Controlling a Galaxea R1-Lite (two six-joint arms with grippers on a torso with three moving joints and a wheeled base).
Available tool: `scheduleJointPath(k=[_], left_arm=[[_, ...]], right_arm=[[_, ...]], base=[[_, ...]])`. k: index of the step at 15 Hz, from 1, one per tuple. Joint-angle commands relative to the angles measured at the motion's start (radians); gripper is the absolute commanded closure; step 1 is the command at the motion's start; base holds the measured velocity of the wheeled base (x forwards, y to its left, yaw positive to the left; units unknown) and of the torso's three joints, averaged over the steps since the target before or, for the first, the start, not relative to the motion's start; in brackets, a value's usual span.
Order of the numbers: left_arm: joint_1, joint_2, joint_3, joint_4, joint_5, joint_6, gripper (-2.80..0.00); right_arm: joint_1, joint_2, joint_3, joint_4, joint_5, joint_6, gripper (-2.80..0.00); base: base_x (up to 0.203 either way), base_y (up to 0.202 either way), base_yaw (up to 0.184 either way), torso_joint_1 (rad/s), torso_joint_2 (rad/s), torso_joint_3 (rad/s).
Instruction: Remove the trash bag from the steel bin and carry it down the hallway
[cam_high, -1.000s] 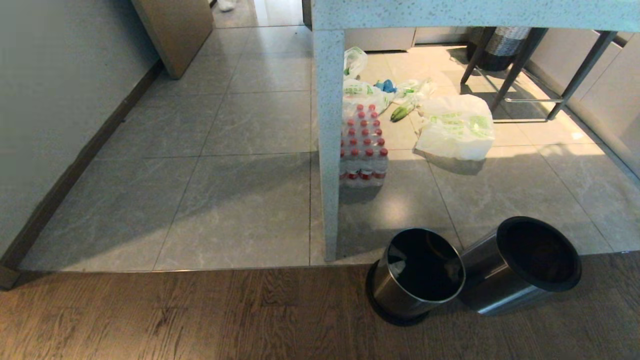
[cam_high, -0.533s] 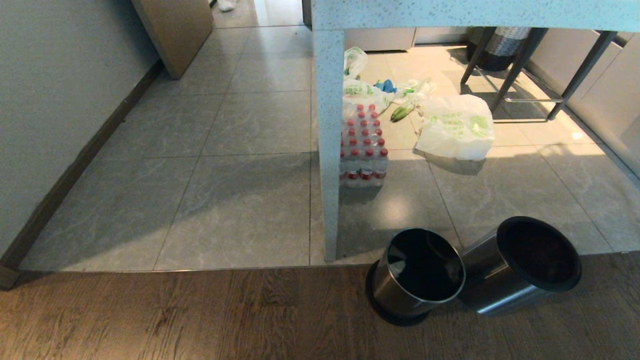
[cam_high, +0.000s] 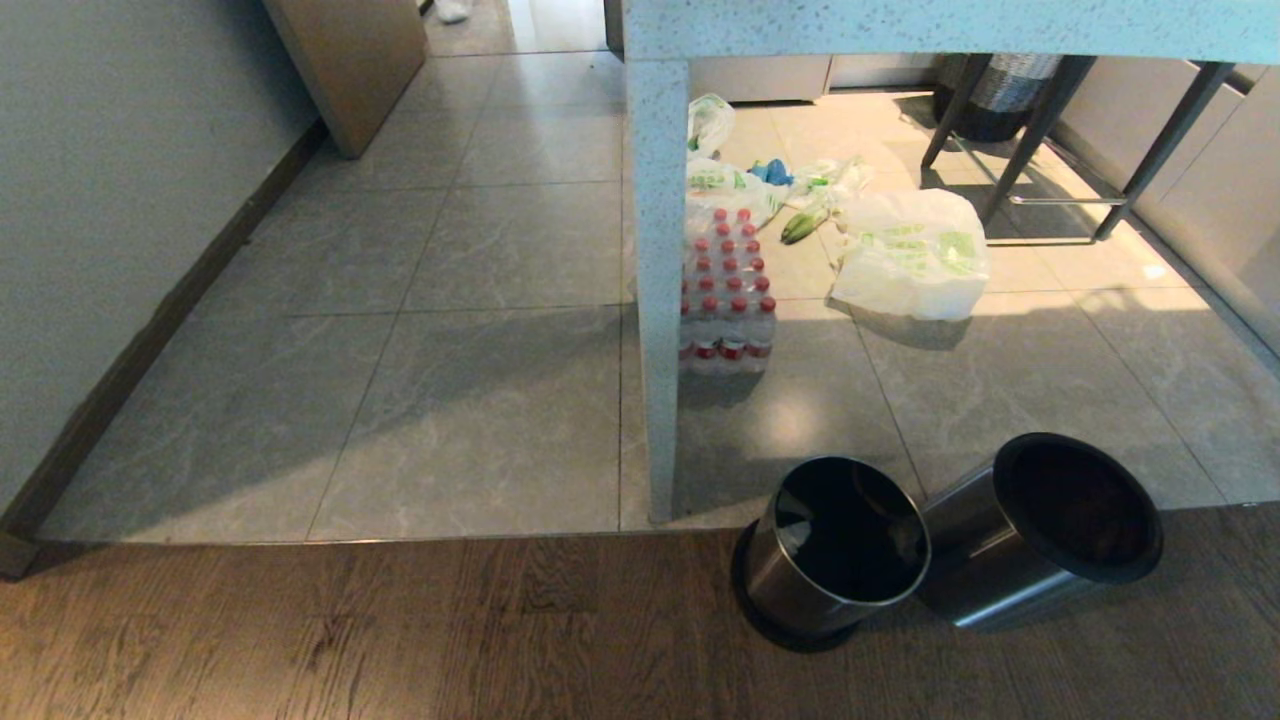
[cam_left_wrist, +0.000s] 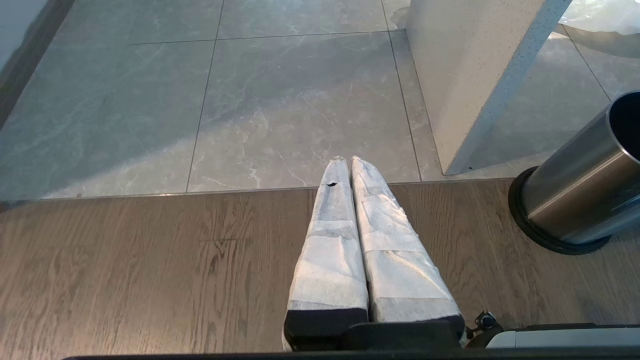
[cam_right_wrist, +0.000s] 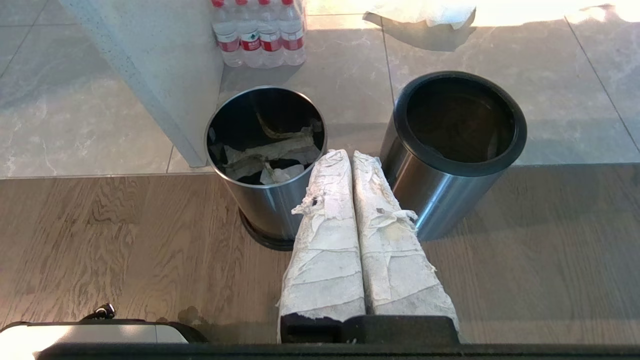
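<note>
Two steel bins stand side by side where the wood floor meets the tiles. The steel bin (cam_high: 985, 570) (cam_right_wrist: 445, 200) with the black rim ring is on the right, and its inside is dark. No trash bag can be made out in it. The tiled hallway (cam_high: 480, 250) runs away at the left. My right gripper (cam_right_wrist: 347, 152) hangs shut and empty just in front of the gap between the bins. My left gripper (cam_left_wrist: 345, 160) is shut and empty over the wood floor, left of the bins. Neither arm shows in the head view.
The other bin (cam_high: 800, 580) (cam_right_wrist: 265, 205) (cam_left_wrist: 575, 195) holds crumpled pale scraps. A speckled counter leg (cam_high: 655, 300) stands just behind it. A pack of water bottles (cam_high: 728, 300), a white shopping bag (cam_high: 910, 255) and stool legs (cam_high: 1040, 130) lie beyond.
</note>
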Motion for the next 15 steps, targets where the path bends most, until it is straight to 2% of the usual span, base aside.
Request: scheduleJointPath(k=[1,15], left_arm=[[0.000,0.000,0.000,0.000,0.000,0.000,0.00],[0.000,0.000,0.000,0.000,0.000,0.000,0.00]], right_arm=[[-0.001,0.000,0.000,0.000,0.000,0.000,0.00],[-0.001,0.000,0.000,0.000,0.000,0.001,0.00]], base=[[0.000,0.000,0.000,0.000,0.00,0.000],[0.000,0.000,0.000,0.000,0.00,0.000]])
